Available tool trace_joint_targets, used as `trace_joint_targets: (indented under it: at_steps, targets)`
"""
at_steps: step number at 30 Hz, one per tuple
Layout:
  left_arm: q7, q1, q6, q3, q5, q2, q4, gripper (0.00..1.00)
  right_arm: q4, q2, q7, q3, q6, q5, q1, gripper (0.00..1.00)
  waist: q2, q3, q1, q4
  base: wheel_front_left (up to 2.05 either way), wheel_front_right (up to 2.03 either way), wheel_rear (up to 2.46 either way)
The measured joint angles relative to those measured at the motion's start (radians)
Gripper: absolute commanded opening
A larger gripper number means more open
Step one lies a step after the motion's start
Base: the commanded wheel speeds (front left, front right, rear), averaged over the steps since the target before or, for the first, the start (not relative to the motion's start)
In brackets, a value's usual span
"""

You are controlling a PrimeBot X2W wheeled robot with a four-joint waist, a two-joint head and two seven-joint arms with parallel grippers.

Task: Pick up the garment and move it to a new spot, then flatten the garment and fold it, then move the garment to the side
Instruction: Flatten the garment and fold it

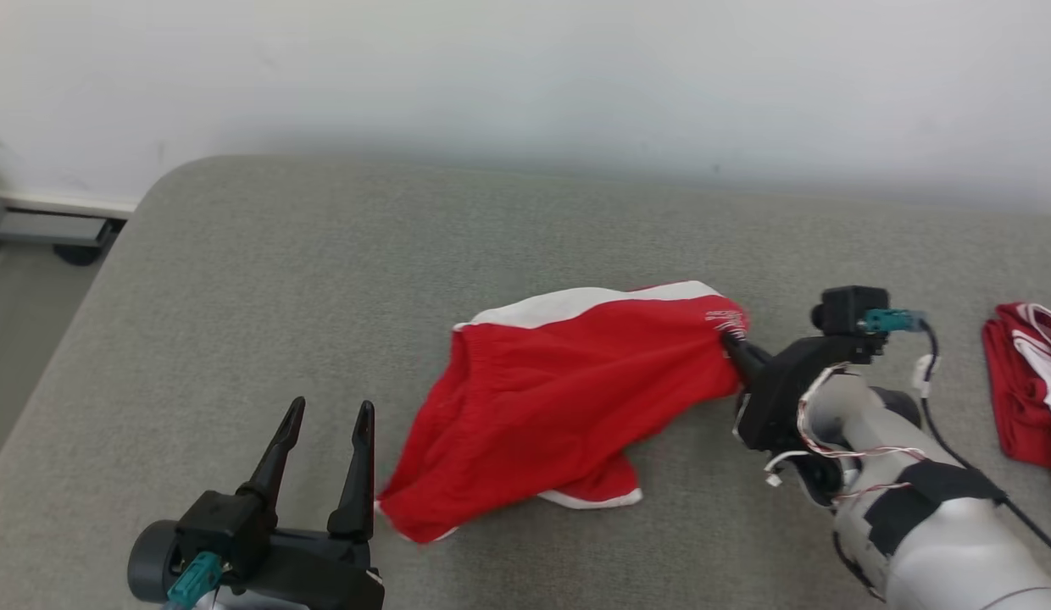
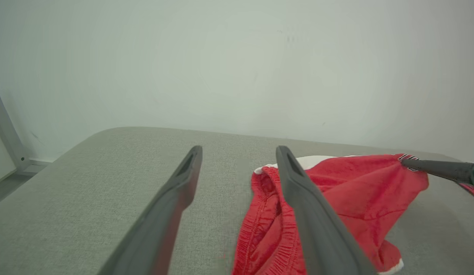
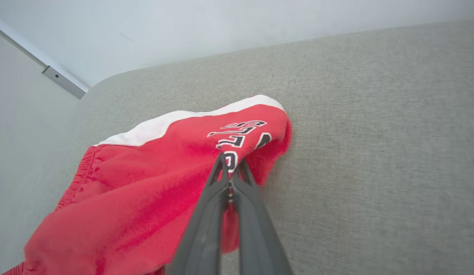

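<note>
The garment (image 1: 559,381) is a pair of red shorts with white trim, lying crumpled on the grey padded table (image 1: 237,296). My right gripper (image 1: 729,337) is shut on the garment's right corner, beside its lettering, and lifts that corner a little. In the right wrist view the two fingers pinch the red cloth (image 3: 153,183) at the gripper tips (image 3: 231,162). My left gripper (image 1: 329,411) stands open at the lower left, just left of the garment's lower edge and touching nothing. Through the left wrist view its spread gripper (image 2: 239,152) frames the garment's waistband (image 2: 267,198).
Another red and white garment (image 1: 1025,390) lies folded at the table's right edge. A pale wall rises behind the table. A grey metal frame (image 1: 51,224) stands on the floor beyond the table's rounded left corner.
</note>
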Motion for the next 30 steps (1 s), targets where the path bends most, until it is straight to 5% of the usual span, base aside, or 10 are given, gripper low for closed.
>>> trace_joint_targets:
  at_steps: [12,20,30]
  targets:
    - [0.000,0.021,0.000,0.006,0.000,-0.010,-0.011,1.00,-0.116,-0.144,-0.141,0.000,0.008,-0.023,0.127,0.00,0.0000,-0.018,-0.0001,-0.109,0.00,0.00,0.00]
    - [0.000,0.021,0.000,-0.002,0.000,-0.023,-0.011,1.00,-0.264,-0.144,-0.134,0.105,0.008,-0.017,0.352,0.00,0.0000,-0.023,-0.0002,-0.145,0.00,0.00,0.00]
    - [0.000,0.017,-0.001,-0.012,0.000,-0.025,-0.002,1.00,-0.497,-0.163,-0.056,0.260,0.008,0.039,0.439,0.00,0.0000,-0.016,-0.0001,-0.172,0.00,0.00,0.00]
